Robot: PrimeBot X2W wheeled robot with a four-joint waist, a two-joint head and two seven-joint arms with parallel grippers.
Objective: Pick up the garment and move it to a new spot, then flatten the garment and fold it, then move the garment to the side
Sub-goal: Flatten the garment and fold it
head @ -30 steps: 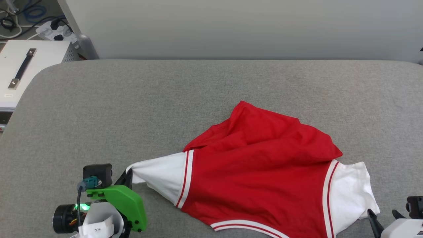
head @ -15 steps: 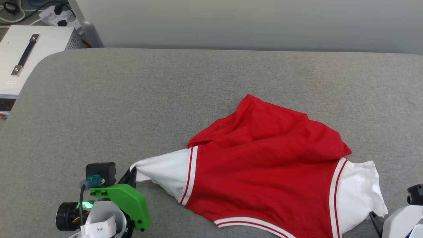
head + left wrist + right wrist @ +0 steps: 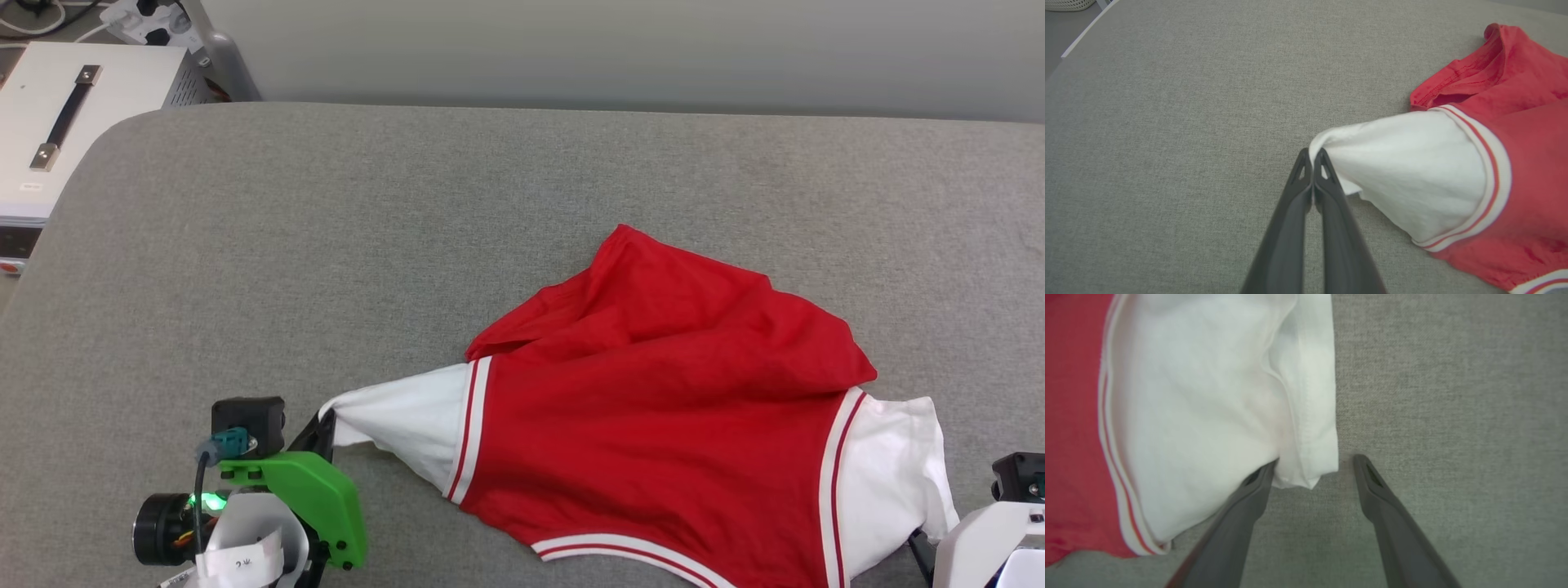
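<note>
The garment (image 3: 653,408), a red jersey with white sleeves and striped trim, lies crumpled on the grey padded surface (image 3: 326,245), right of centre. My left gripper (image 3: 325,418) is shut on the tip of the left white sleeve (image 3: 1412,171), which stretches into a point at the closed fingertips (image 3: 1306,157). My right gripper (image 3: 1316,461) is open at the corner of the right white sleeve (image 3: 1208,396). Its left finger (image 3: 1249,490) lies at or under the sleeve's hem, and the right finger (image 3: 1380,490) rests over bare surface. No lettering is visible.
A white box with a black handle (image 3: 57,122) stands off the surface's far-left corner, with a power strip and cables (image 3: 147,12) behind it. A pale wall (image 3: 620,49) runs along the far edge. Bare grey surface spreads left of and behind the garment.
The head view has tilted, so the whole scene sits differently. My left gripper keeps its hold on the sleeve tip. My right gripper has dropped lower in the view, at the right sleeve's corner.
</note>
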